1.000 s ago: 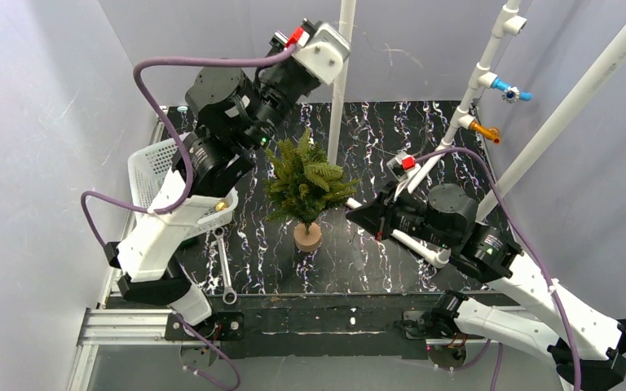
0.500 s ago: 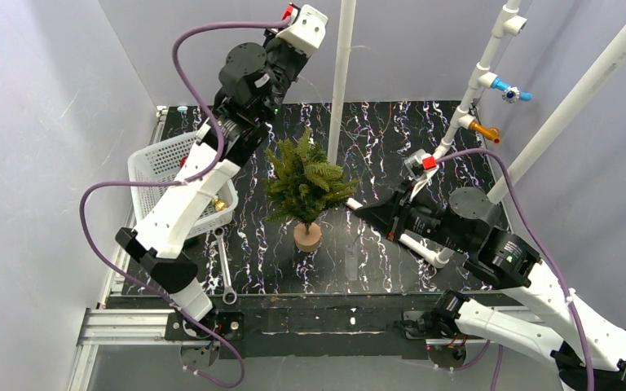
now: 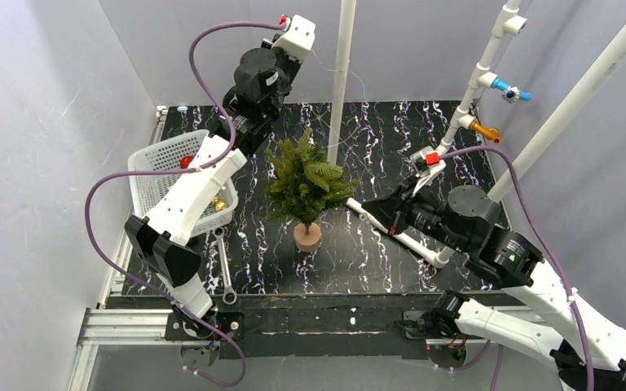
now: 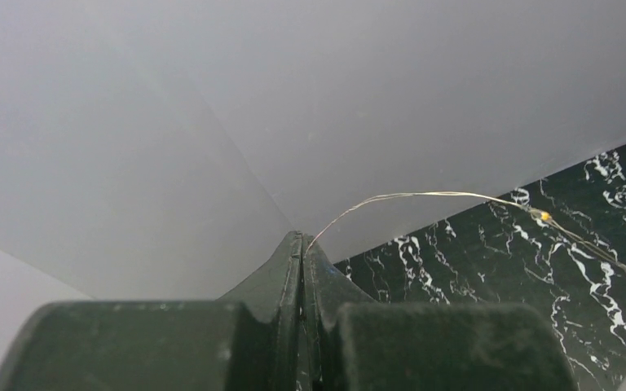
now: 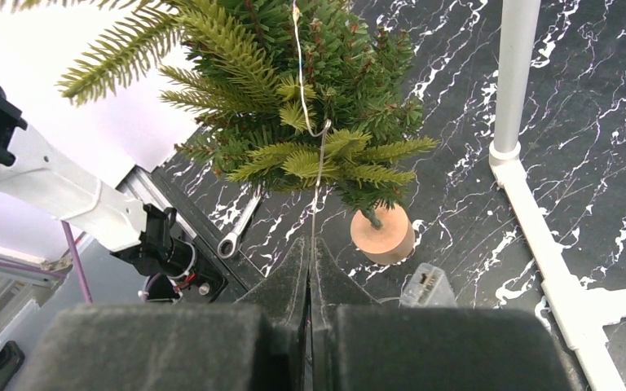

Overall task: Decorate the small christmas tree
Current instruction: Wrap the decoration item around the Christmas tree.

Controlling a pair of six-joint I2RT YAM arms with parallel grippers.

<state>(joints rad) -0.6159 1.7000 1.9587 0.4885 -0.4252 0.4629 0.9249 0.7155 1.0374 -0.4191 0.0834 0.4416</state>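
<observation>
Both hands are pinched shut on a thin silver wire light string [image 4: 407, 195], looks like the same strand, one end each. The left hand [image 4: 302, 240] is way up high behind the small green artificial christmas tree [image 3: 306, 183]. The right hand [image 5: 309, 244] sits low on the tree's right, w/ the wire running from its tips up through the air, clear of the branches.

IMO that's the point: strand stretched high to low so it can drape over the needles w/o snagging.

Tree stands upright on its round tan wooden base [image 3: 307, 236], mid black marble-look tabletop [image 3: 391, 138], just in front of the white plastic pipe post [image 3: 342, 81]. The white plastic mesh basket [image 3: 151, 167] to the left holds red + gold baubles [image 3: 222, 204], prob for later. A silver wrench [image 3: 224, 265] lies beside it.

Labels/writing: nothing readable afaict. There's just a tiny amber bead [image 4: 544, 216] on the wire.
</observation>
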